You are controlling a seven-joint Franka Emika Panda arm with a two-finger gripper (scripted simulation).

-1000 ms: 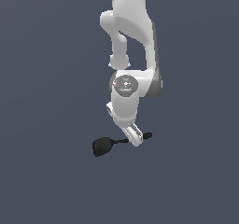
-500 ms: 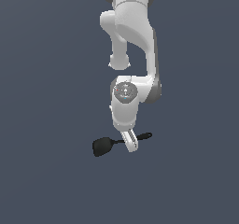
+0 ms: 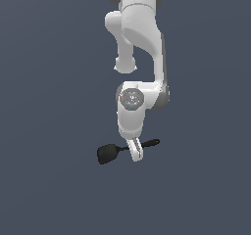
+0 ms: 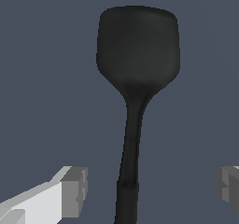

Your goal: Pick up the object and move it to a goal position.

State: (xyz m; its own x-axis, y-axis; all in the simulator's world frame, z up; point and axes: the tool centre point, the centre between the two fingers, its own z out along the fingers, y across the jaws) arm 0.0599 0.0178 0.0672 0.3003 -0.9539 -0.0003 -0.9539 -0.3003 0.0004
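Note:
The black spatula [image 3: 108, 153] lies flat on the dark grey floor, with its rounded blade toward the exterior view's left and its slim handle toward the right. My gripper [image 3: 135, 153] points down over the middle of the handle. In the wrist view the spatula [image 4: 135, 55] fills the frame and its handle runs between my fingers. The gripper [image 4: 150, 190] is open. One grey pad [image 4: 74, 190] stands well clear on one side of the handle and the other pad [image 4: 228, 188] stands farther off on the other side. Neither pad touches the handle.
The plain dark grey floor [image 3: 49, 190] spreads all around the spatula. The white arm [image 3: 142, 28] rises straight above the gripper. No other object shows.
The gripper has come down a little toward the spatula's handle. The spatula has not moved.

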